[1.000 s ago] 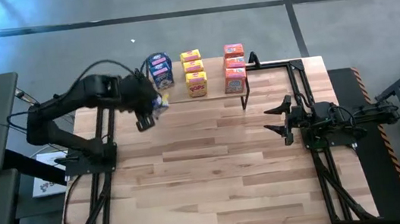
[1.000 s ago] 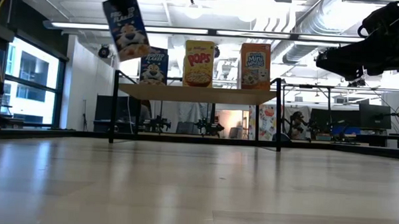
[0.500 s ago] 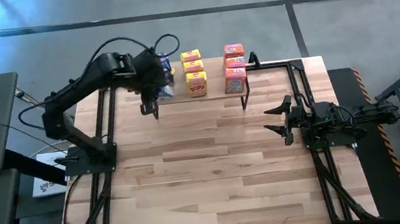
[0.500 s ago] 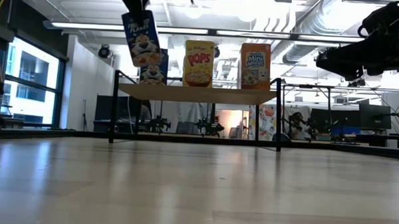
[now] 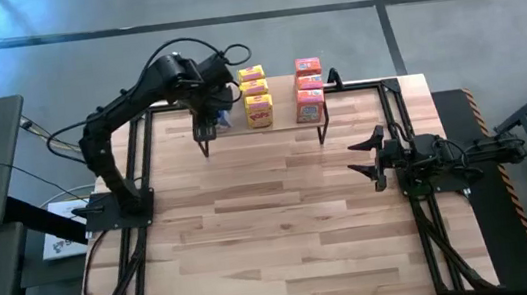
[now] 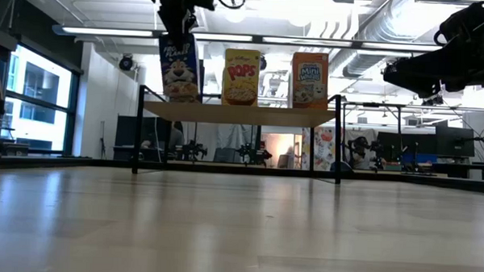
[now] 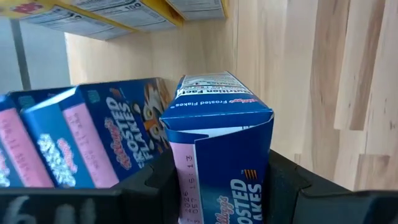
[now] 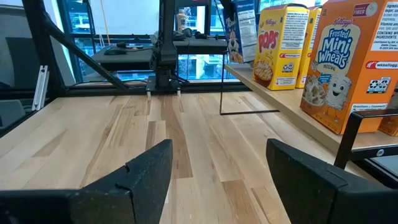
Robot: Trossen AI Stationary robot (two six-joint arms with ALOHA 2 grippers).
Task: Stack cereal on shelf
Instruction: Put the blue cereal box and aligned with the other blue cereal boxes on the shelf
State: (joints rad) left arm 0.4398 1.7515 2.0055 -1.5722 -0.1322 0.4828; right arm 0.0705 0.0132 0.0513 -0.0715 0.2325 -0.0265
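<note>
Low view — left pincer (image 6: 179, 27) clamped on small blue cardboard cereal box (image 6: 180, 68); lower squarely onto wooden black-legged shelf (image 6: 243, 113) — right pincer (image 5: 353, 156) apart, waiting.

Held cereal box (image 7: 217, 155): you see blue with a pink panel.
Middle boxes (image 5: 256, 96): yellow.
Right-hand boxes (image 5: 308, 90): orange-red.
Shelf top (image 6: 243, 114): light wood.
Table (image 5: 283, 226): pale wood planks.

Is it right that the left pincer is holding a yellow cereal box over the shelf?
Not quite: the box in the left pincer is a blue cereal box, not yellow, as the low view shows. It is indeed held over the shelf.
</note>
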